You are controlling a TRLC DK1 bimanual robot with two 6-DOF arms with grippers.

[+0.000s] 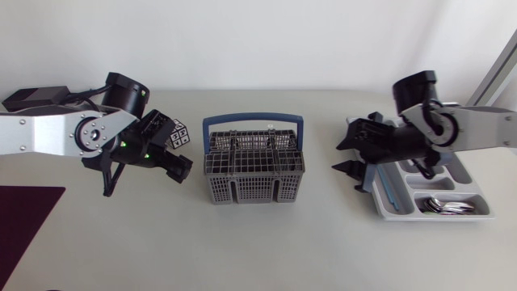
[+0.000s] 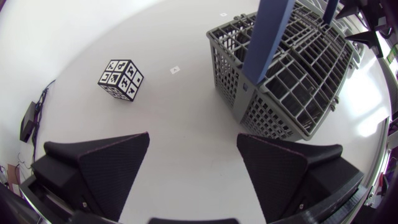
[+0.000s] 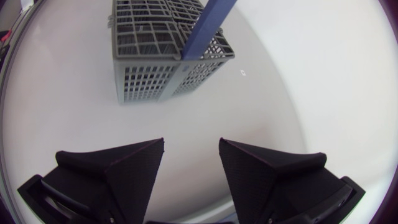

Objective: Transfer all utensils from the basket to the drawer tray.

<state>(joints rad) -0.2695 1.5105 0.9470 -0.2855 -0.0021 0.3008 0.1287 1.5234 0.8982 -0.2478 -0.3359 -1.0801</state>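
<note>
The grey wire basket (image 1: 254, 170) with a blue handle (image 1: 253, 120) stands mid-table; no utensil shows in it. The grey drawer tray (image 1: 477, 212) lies at the right, partly hidden under my right arm. Metal spoons (image 1: 447, 207) lie in its near compartment. My right gripper (image 1: 352, 158) hangs open and empty between basket and tray, pointing at the basket (image 3: 161, 56); nothing lies between its fingers (image 3: 124, 165). My left gripper (image 1: 176, 164) is open and empty left of the basket (image 2: 292, 81), with bare table between its fingers (image 2: 106, 168).
A small cube with black-and-white markers (image 1: 178, 134) sits behind my left gripper, ahead of it in the left wrist view (image 2: 121, 79). A dark red mat (image 1: 24, 222) covers the near left corner of the table.
</note>
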